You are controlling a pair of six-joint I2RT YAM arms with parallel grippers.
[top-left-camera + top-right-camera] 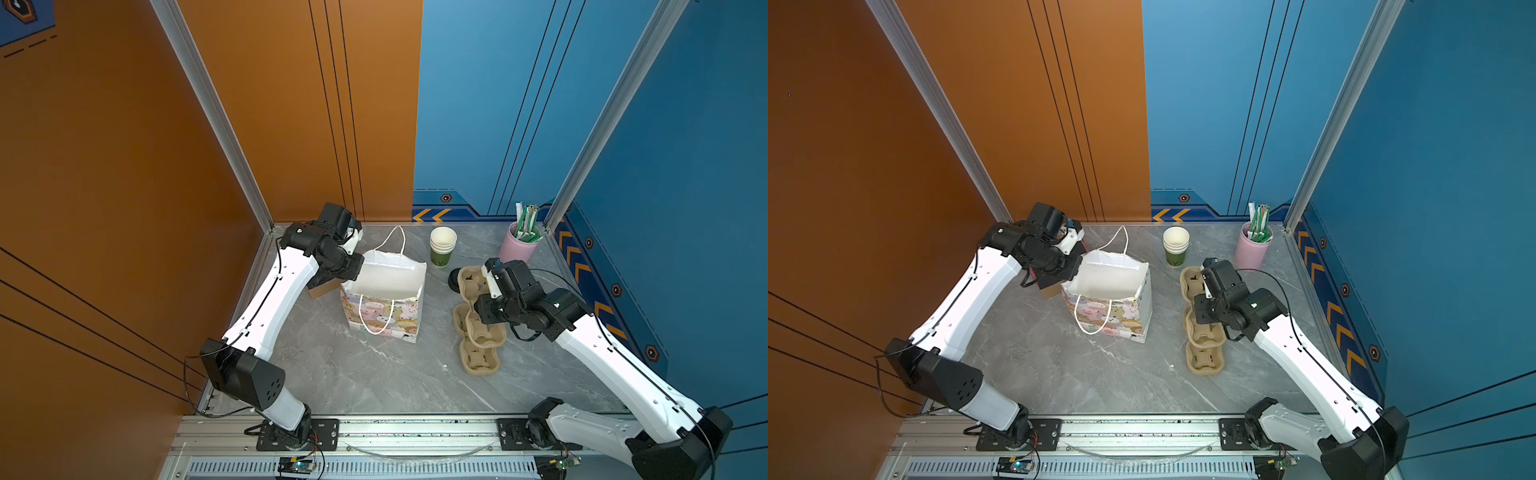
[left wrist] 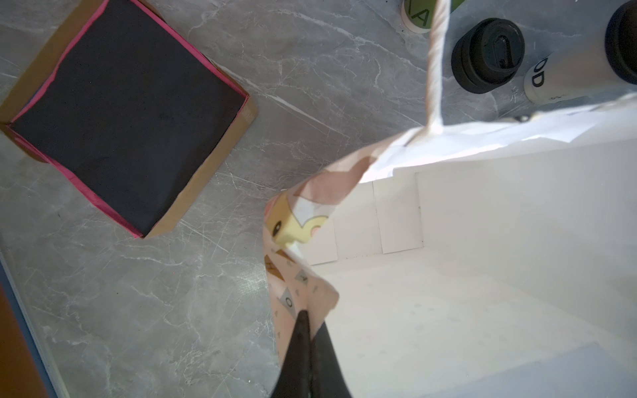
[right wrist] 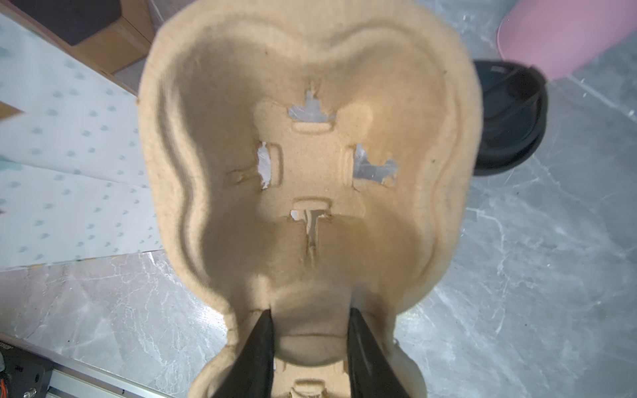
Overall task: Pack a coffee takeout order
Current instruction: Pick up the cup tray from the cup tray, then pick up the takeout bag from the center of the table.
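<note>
lidded cup (image 2: 568,69) sits on tabletop (image 1: 374,374) past the paper bag (image 1: 386,316), toward far edge, beside black lids (image 2: 487,55). black napkin (image 2: 127,113) lies in box (image 2: 220,165) by left edge; straws (image 1: 527,224) in pink holder (image 1: 515,249), far-right corner. left end effector (image 2: 310,324) pinched tight on bag rim. right end effector (image 3: 312,312) narrow, clamping pulp cup carrier (image 3: 310,165).

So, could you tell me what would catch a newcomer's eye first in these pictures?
The cartoon-print bag stands open mid-table, its rim pinched by the left gripper. Beside it, the right gripper grips a tan pulp carrier, with one more carrier lying nearer the robot's base.
</note>
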